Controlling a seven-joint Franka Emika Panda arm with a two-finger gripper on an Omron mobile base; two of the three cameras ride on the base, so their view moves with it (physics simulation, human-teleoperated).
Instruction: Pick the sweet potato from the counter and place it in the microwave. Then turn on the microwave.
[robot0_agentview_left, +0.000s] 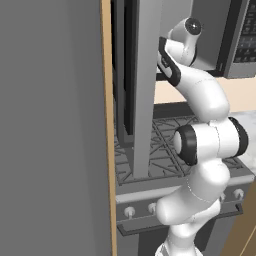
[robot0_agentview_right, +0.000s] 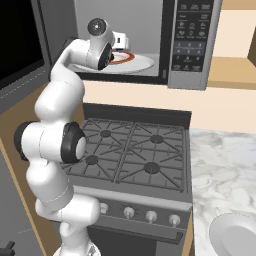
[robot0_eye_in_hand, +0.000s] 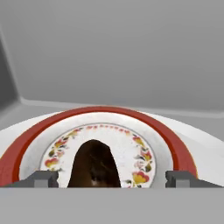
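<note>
Hand view: the pincer stands released, its tips spread wide on either side of the sweet potato, which lies on the red-ringed plate inside the microwave. Judged from this, withdraw the pincer straight back, clear of the grey cavity wall beyond, before reaching for the door.

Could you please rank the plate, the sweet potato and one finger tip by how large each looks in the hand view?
1. The plate, widest by far.
2. The sweet potato, lying on it between the tips.
3. A finger tip, smallest, though it is nearest the camera.
</note>
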